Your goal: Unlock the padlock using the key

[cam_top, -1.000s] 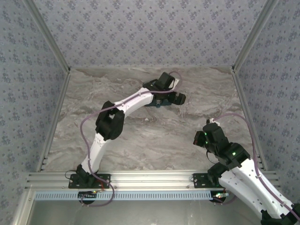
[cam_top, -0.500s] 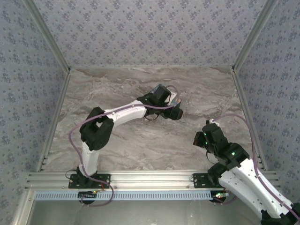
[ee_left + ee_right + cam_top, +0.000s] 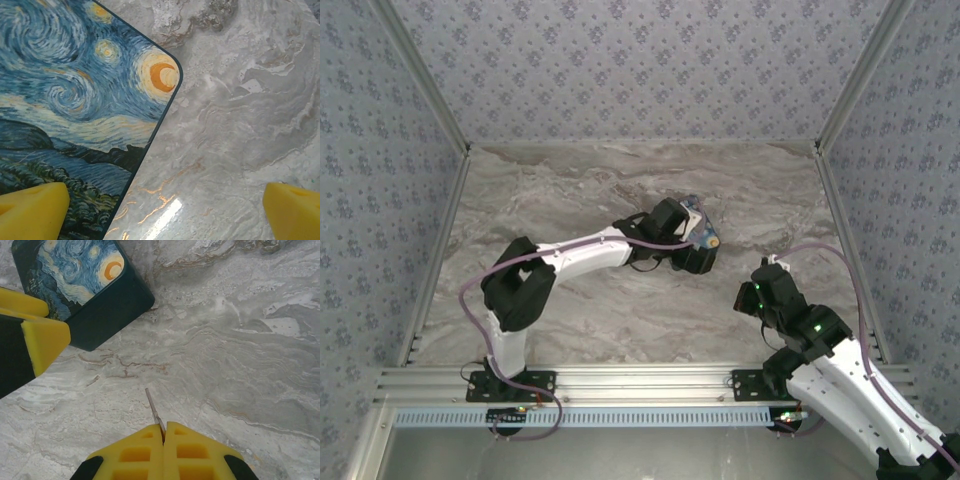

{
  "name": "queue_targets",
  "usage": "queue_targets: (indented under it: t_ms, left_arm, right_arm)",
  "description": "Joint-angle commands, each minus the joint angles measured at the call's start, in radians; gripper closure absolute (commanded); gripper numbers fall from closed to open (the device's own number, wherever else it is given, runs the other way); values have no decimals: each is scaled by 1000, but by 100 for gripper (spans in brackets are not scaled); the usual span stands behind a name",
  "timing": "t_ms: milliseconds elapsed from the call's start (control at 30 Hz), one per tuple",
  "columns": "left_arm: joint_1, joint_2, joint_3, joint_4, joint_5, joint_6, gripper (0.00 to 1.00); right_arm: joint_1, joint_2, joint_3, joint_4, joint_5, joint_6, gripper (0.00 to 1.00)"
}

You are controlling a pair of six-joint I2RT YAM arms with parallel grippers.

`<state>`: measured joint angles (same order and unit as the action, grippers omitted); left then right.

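A: State of the key [image 3: 154, 412]?

B: A thin silver blade, pinched at its near end in the shut right claw [image 3: 164, 427], above bare desk [image 3: 240, 340] toward the near right corner. It points at the painted box [image 3: 80, 290].

A: And the padlock?

B: I cannot tell where it lies.

A: And the left claw [image 3: 162, 200]?

B: Spread wide, holding nothing, straddling the box's moon corner about mid-desk: one finger over the print, the other over bare marble.

A: Hazards?

B: Three, in my judgement. Closing there catches the box, not the padlock, and shoves it along the desk. The key's hold is slight, so a side load at the keyhole may twist it or drop it. Both claws work close to one corner; a careless approach brings them into contact.
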<state>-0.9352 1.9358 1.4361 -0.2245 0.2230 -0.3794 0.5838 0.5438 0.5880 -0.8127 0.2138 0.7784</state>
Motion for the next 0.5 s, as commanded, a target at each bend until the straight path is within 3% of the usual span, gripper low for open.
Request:
queue_targets:
  t_ms: [0,267,467]
  left_arm:
    - [-7,72,71,-20,58,-19,1]
    - [-7,183,252,-64,74,10,1]
    - [4,113,251,-47,56,36,1]
  right_arm:
    - [-5,-5,38,-43,29,7,99]
    - [-5,-5,46,-45,28,6,99]
    - [-5,-5,38,-14,10,-13,99]
